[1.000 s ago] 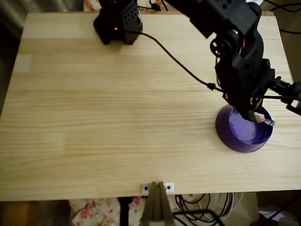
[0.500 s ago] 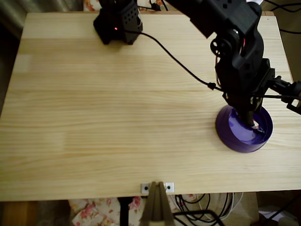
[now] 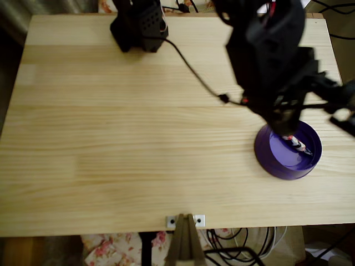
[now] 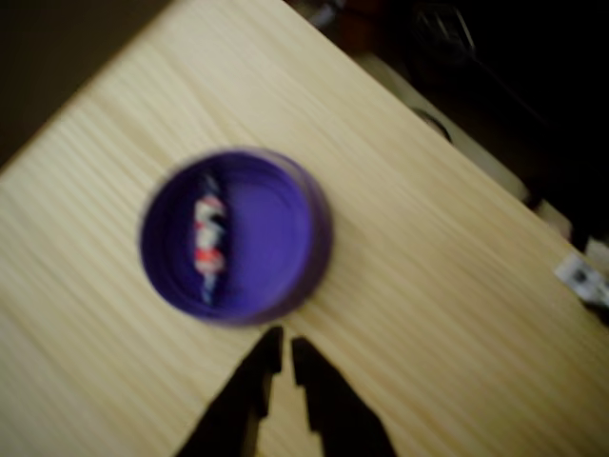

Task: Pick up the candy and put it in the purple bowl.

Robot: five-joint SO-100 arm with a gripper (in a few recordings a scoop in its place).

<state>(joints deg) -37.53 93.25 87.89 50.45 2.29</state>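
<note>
My gripper [image 4: 283, 354] now lifted off, fingers nearly pressed together with nothing between them, candy [image 4: 208, 249] lying ahead of its tips inside the purple bowl [image 4: 319, 238], released since a moment ago.

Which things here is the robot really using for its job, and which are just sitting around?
For the job:
- the candy, lying inside the bowl
- the purple bowl, on the wooden table
- the gripper, above the table beside the bowl, holding nothing

Just lying about:
- the black cable trailing over the table
- the small metal bracket at the table's near edge
</note>
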